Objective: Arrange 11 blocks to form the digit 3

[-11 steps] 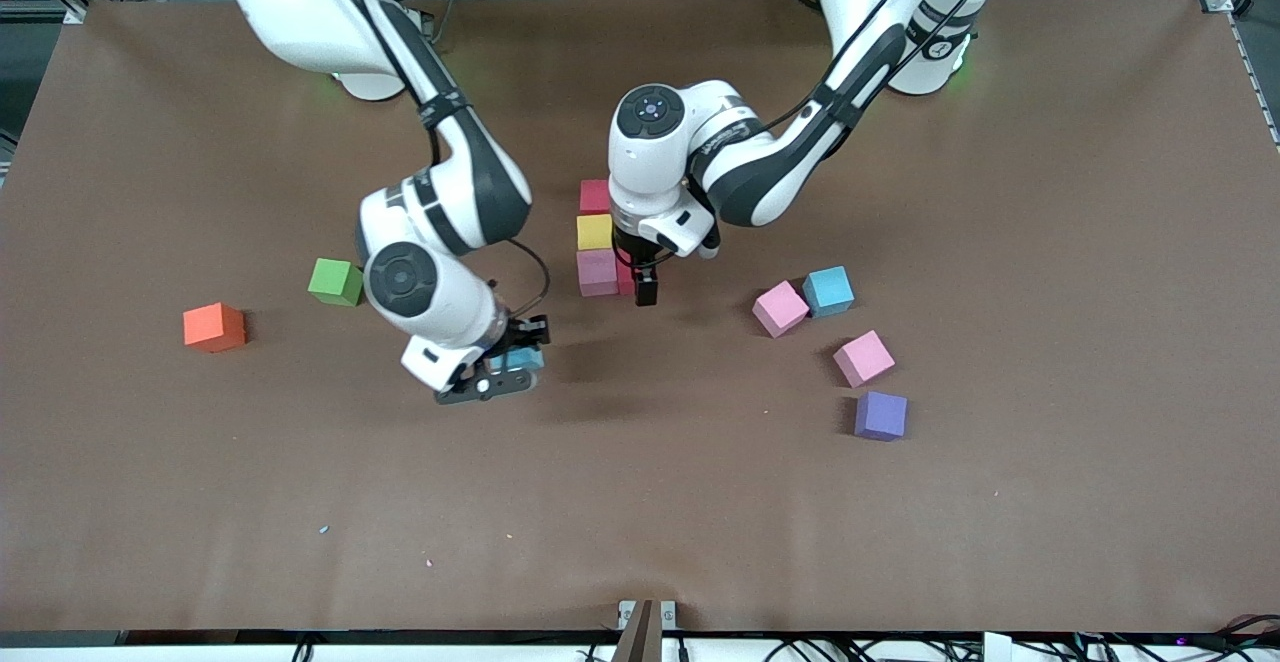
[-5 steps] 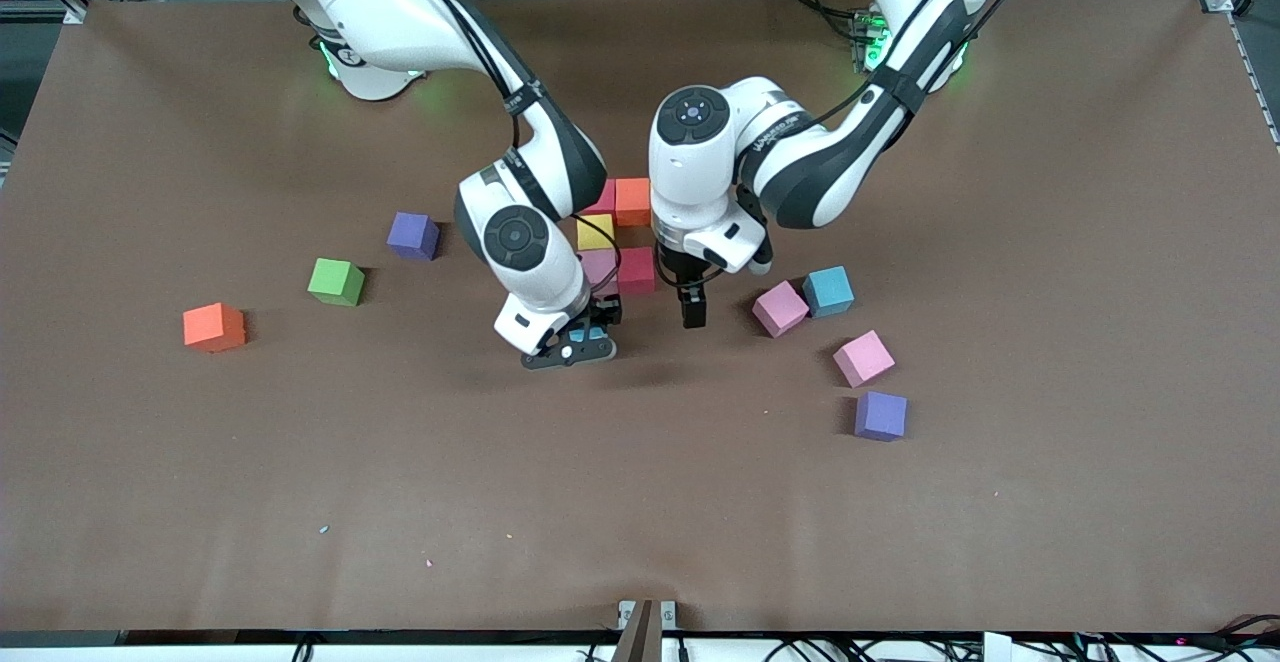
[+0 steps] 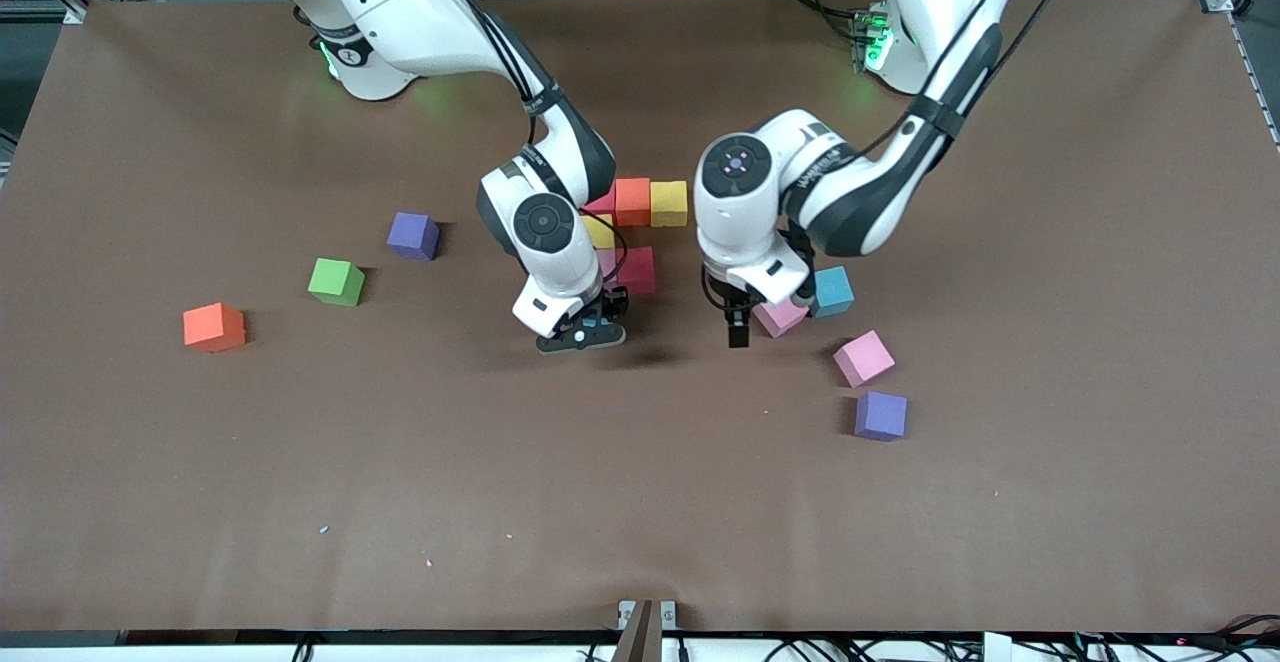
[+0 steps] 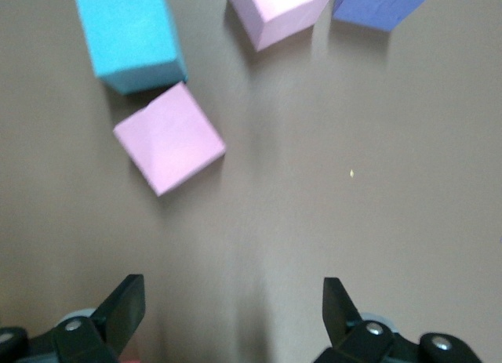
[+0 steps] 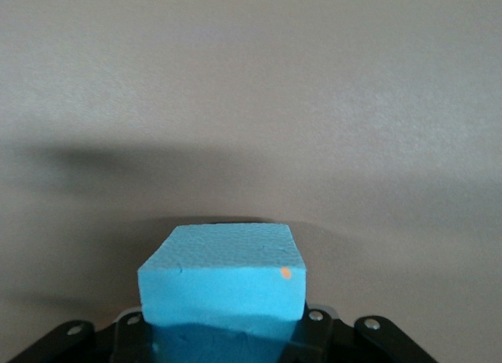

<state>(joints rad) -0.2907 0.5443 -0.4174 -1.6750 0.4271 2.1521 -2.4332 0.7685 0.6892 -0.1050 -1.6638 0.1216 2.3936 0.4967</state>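
Right wrist view shows the right pincer [image 5: 223, 332] clenched on a light blue cube [image 5: 223, 281]; left pincer [image 4: 227, 316] hangs released over tabletop [image 4: 376, 183] near a pink cube [image 4: 169, 139]. No legible writing.

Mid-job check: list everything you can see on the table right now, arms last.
orange block: one, orange, right arm's end
green block: one, green, beside the orange block
purple blocks: two, purple, one toward each end
loose pink blocks: two, pink, left arm's side
table blue block: one, light blue, against a pink one
cluster: six; red, orange, yellow, pink; mid-table
held blue block: one, light blue, in right gripper
right gripper: fingers shut, by the cluster
left gripper: fingers open, by a pink block
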